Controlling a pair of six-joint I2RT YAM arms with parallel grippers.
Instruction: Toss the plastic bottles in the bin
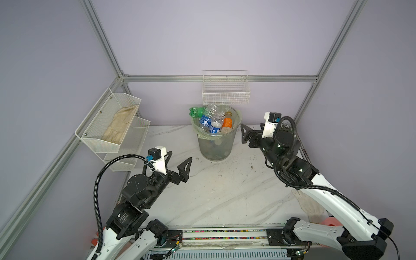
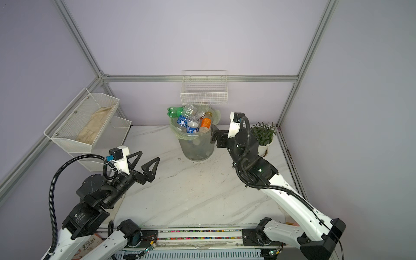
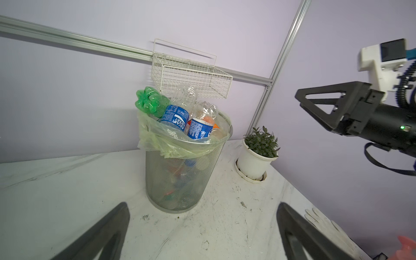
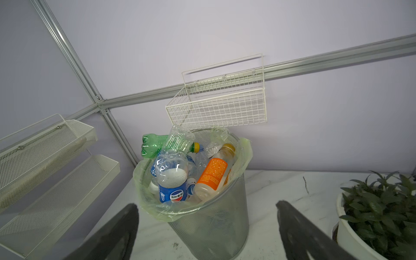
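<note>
Heaped in the bin [image 1: 216, 147], up past its rim: the plastic bottles [image 1: 213, 122]. On the heap's left edge, a green bottle [image 1: 197, 112] on its side, base jutting out beyond the rim. Toward the right, an orange-labelled bottle [image 1: 227, 123] leaning on the liner, cap toward the rear wall. Between those two, blue-labelled bottles [image 1: 205, 121] and crumpled clear ones. Lower down, more bottles dimly visible through the grey mesh. Folded out over the rim, a pale green bag [image 3: 180, 144].

Bin upright at the back of the desk [image 1: 225, 191], close to the rear wall, just below a white wire basket [image 1: 226, 94] hung from the wall rail.

Right jaws: spread wide, nothing between them, in the air in front of the bin and to its right, pointed at it, well short of the rim. Left jaws: also spread wide and empty, above the desk's left part, well apart from the bin, aimed toward it.

On the left wall, a white mesh two-tier shelf [image 1: 112, 135] with a beige cloth [image 1: 120, 126] in the upper tier. In the desk's back right corner, a potted plant [image 2: 263, 134]. Near the front right, a pale glove [image 1: 308, 204] lying flat, partly under the right arm.
</note>
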